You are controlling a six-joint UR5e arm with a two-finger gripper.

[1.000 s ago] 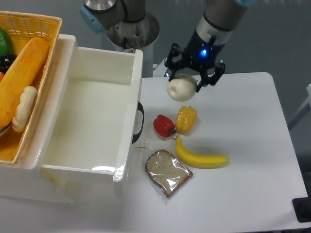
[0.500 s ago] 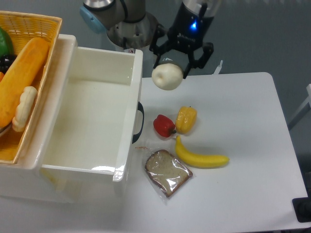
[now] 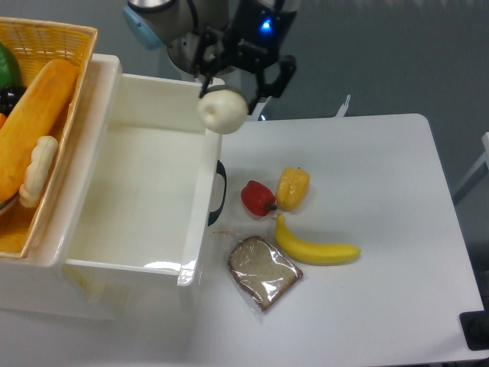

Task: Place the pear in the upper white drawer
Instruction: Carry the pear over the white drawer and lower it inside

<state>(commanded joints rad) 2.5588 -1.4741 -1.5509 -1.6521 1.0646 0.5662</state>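
Observation:
The pale cream pear [image 3: 222, 112] hangs in the air, held by my gripper [image 3: 233, 92], which is shut on it from above. It sits right over the right rim of the upper white drawer [image 3: 206, 164], near the drawer's far right corner. The drawer is a deep glossy white bin, pulled open, with a dark handle [image 3: 219, 193] on its front wall. Its inside is bare.
A woven yellow basket [image 3: 65, 46] with bread and fruit sits at the left, over the drawer's left edge. On the white table [image 3: 382, 229] lie a red pepper [image 3: 257, 198], a yellow pepper [image 3: 293, 188], a banana [image 3: 313, 246] and a wrapped bread slice [image 3: 263, 271].
My gripper has carried the pear left and slightly up, from above the table beside the peppers to above the drawer's right rim. Nothing on the table moved.

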